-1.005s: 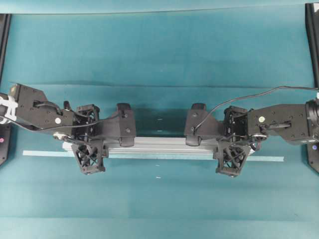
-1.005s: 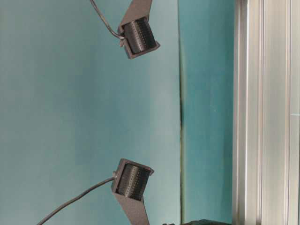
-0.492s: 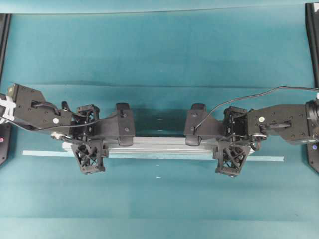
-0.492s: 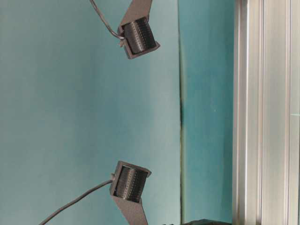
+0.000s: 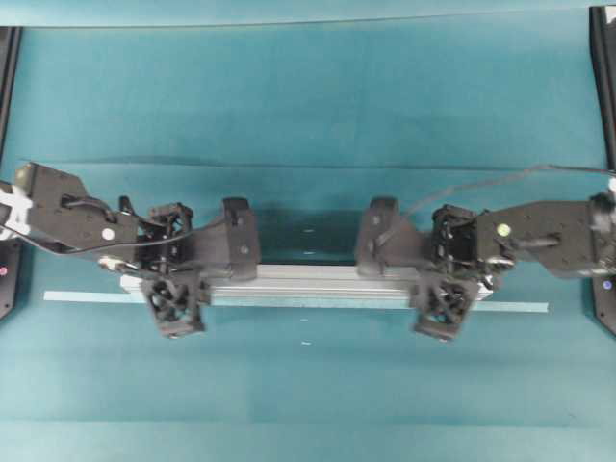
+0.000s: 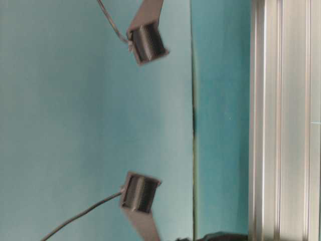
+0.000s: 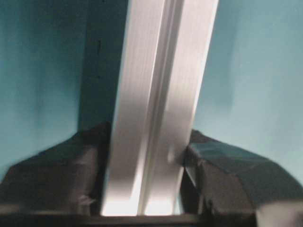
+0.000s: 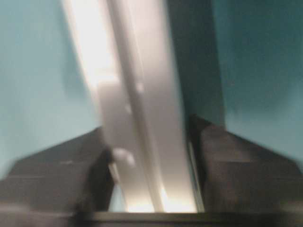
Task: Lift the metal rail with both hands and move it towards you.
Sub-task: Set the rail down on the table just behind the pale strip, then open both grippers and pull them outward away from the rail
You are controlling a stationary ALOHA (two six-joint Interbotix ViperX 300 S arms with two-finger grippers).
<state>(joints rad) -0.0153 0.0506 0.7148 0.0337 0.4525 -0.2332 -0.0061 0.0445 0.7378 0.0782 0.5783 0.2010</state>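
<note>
The metal rail (image 5: 308, 284), a long grooved silver bar, lies across the middle of the teal table along a pale tape strip (image 5: 77, 295). My left gripper (image 5: 173, 274) straddles its left end and my right gripper (image 5: 445, 274) its right end. In the left wrist view the rail (image 7: 156, 94) runs between the black fingers (image 7: 222, 179) of the left gripper (image 7: 144, 161), with thin gaps at its sides. The right wrist view shows the rail (image 8: 132, 94) inside the right gripper (image 8: 149, 161), teal showing beside it. Both grippers are open around the rail.
Black frame posts stand at the far left edge (image 5: 8, 58) and the far right edge (image 5: 604, 77). A black cable (image 5: 481, 183) arcs over the right arm. The table-level view shows the rail (image 6: 283, 120) and two dark wrist parts (image 6: 140, 193) above the teal surface.
Both grippers have widened their jaws and let go of the rail; the arms are motion-blurred. The rail stays where it was along the tape strip.
</note>
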